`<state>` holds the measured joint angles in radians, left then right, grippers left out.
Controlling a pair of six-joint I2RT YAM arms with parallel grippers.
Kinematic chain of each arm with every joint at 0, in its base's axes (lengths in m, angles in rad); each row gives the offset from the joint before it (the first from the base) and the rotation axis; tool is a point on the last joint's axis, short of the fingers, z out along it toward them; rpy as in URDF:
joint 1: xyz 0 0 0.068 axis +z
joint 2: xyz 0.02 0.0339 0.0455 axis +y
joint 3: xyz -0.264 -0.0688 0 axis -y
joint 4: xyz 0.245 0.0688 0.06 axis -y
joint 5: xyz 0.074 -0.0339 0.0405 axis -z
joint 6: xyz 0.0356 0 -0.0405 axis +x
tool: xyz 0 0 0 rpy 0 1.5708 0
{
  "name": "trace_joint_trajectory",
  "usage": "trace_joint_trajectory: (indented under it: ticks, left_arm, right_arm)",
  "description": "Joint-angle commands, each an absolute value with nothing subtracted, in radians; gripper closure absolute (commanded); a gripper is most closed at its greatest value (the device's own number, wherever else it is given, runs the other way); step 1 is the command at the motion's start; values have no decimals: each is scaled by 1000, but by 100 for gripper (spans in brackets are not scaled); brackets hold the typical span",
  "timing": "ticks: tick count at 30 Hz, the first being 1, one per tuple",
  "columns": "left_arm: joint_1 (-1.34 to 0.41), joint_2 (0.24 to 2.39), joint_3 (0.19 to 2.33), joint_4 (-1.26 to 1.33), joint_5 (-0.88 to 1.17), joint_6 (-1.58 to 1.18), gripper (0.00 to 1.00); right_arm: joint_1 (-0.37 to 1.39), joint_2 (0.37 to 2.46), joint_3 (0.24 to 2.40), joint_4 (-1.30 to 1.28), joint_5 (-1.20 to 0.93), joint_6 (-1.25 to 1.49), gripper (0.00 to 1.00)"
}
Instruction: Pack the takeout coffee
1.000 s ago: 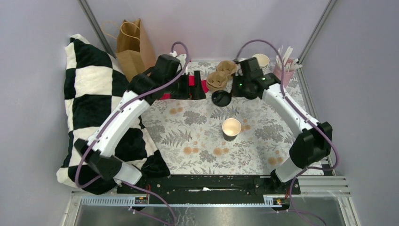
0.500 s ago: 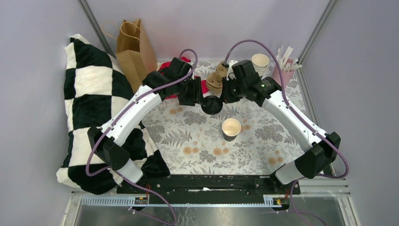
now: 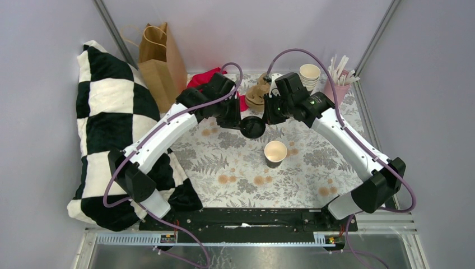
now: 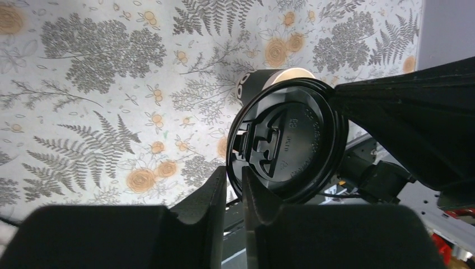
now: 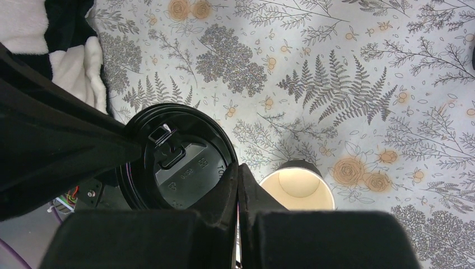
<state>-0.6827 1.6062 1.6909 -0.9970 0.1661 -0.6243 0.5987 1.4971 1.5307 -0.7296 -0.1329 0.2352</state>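
The black lid point(image 3: 253, 127) hangs in the air between both arms, behind and to the left of the open paper cup point(image 3: 275, 151), which stands upright on the floral cloth. My right gripper point(image 3: 265, 119) is shut on the lid's right rim. In the right wrist view, the lid point(image 5: 179, 162) sits left of the pinched gripper point(image 5: 236, 168) and the cup point(image 5: 297, 188) right of it. My left gripper point(image 3: 240, 120) holds the opposite rim. The left wrist view shows the lid point(image 4: 285, 145) with its edge between the nearly closed gripper point(image 4: 234, 175), the cup point(image 4: 252, 84) behind it.
A brown paper bag point(image 3: 159, 56) stands at the back left beside a checkered pillow point(image 3: 106, 129). A red cloth point(image 3: 204, 78), a cardboard cup carrier point(image 3: 260, 92), a stack of paper cups point(image 3: 310, 73) and a pink cup of sticks point(image 3: 339, 84) line the back.
The right gripper lifted the lid off the cloth and brought it left. The left arm swung in from the back and narrowed its wide-open jaws onto the lid's rim.
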Motion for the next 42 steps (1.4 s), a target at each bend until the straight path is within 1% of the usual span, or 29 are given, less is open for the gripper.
trace_joint_trajectory:
  ticks: [1,5,7,8,9,11,13,15,16,17,19,21,24,27,29,31,34,35,40,42]
  left_arm:
    - [-691,1602,1676,-973,134,-621,83]
    - [-693,1601,1666,-973,134,-624,98]
    - [-693,1600,1666,-973,130,-624,100]
    - [-693,1598,1669,-973,125,-623,100]
    - [-693,1596,1671,-972,120,-623,100]
    - [-691,1589,1678,-961,124,-619,100]
    - [-678,1583,1686,-949,148,-623,100]
    - [-648,1572,1682,-920,223,-639,100]
    - [-625,1559,1669,-888,279,-655,100]
    - [-589,1540,1645,-840,334,-679,100]
    - [-517,1490,1572,-698,485,-761,100]
    - [-446,1425,1434,-431,637,-913,100]
    - [-377,1324,1191,158,771,-1318,100]
    - [-362,1327,1000,787,755,-1695,100]
    - [-369,1367,966,1035,732,-1835,100]
    - [-377,1395,976,1152,734,-1896,100]
    - [-380,1416,1008,1235,743,-1936,100]
    - [-380,1422,1028,1253,753,-1941,100]
    - [-388,1447,1034,1343,761,-1994,100]
    - [-398,1451,1029,1342,758,-1989,100]
  right_arm:
    - [614,1450,1541,-739,-136,223,100]
    - [618,1444,1540,-742,-138,219,100]
    - [618,1444,1553,-759,-141,215,100]
    - [618,1443,1561,-767,-147,210,96]
    - [618,1440,1567,-778,-150,206,87]
    - [618,1430,1585,-793,-145,206,65]
    - [618,1423,1621,-818,-140,215,46]
    - [618,1422,1686,-859,-140,229,32]
    - [619,1423,1727,-887,-143,238,22]
    - [619,1424,1768,-906,-151,251,14]
    - [618,1415,1857,-923,-186,279,3]
    - [618,1393,1903,-900,-241,320,0]
    - [617,1333,1897,-777,-340,422,0]
    - [617,1244,1796,-528,-421,585,0]
    - [617,1203,1711,-355,-476,682,0]
    - [616,1214,1708,-314,-481,705,0]
    - [604,1298,1790,-404,-485,720,0]
    - [596,1309,1797,-394,-499,736,0]
    - [510,1306,1679,-142,-646,904,0]
    - [476,1315,1643,-55,-711,984,0]
